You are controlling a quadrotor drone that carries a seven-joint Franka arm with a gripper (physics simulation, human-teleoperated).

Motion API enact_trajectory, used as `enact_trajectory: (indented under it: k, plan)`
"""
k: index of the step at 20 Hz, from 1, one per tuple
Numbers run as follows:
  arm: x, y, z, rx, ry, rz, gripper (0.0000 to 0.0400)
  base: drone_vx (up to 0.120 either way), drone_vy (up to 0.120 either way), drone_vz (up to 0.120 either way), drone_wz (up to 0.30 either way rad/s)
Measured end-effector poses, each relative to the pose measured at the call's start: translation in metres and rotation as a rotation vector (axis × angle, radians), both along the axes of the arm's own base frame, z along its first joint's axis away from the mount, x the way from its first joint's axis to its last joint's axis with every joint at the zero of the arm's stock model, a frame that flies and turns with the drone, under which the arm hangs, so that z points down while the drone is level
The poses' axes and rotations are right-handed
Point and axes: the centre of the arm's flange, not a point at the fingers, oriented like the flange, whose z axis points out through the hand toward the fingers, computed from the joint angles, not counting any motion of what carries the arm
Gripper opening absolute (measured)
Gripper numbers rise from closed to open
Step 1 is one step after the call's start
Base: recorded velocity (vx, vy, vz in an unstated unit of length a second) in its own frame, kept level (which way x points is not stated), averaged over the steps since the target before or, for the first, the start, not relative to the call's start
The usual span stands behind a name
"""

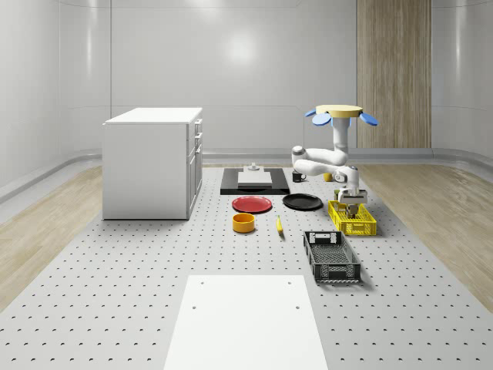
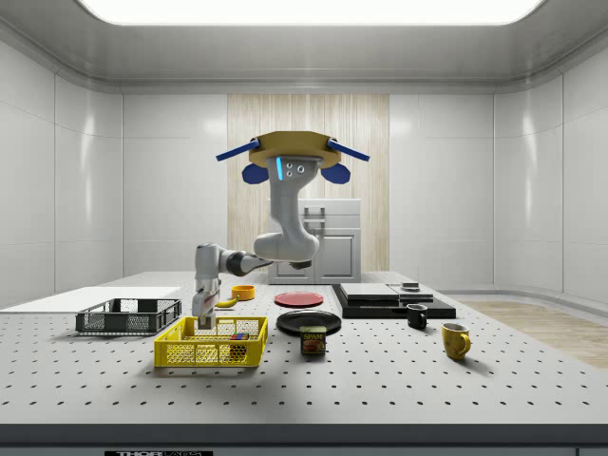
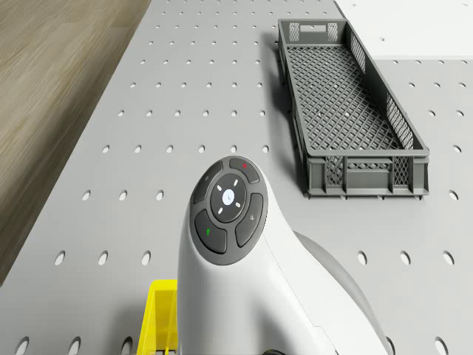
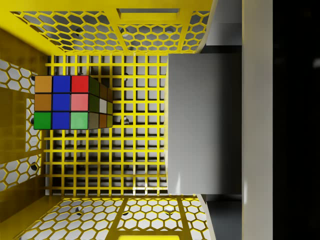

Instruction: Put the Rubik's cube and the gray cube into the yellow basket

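Pale glossy wall panels [image 1: 231,69] all round, corners curved. One wood-slat panel [image 1: 393,73] on the far wall. Wood floor [image 1: 46,223] along both sides. Grey perforated worktop [image 1: 115,285] runs down the middle, with a white slab [image 1: 246,324] at its near end. White drawer cabinet [image 1: 152,163] stands on it. Long ceiling light [image 2: 309,9] glows overhead.

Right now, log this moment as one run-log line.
drone: hovering beside yellow basket | gripper: in basket, holding gray cube | Rubik's cube: in basket
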Motion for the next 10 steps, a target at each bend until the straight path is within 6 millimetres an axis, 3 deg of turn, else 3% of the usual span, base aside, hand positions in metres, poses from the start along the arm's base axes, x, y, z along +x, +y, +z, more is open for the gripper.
enact_trajectory:
  k: [10]
  plan:
    - [0.0, 0.0, 0.037, 0.0, 0.0, 0.0, 0.025, 0.0, 0.0, 0.0, 0.0]
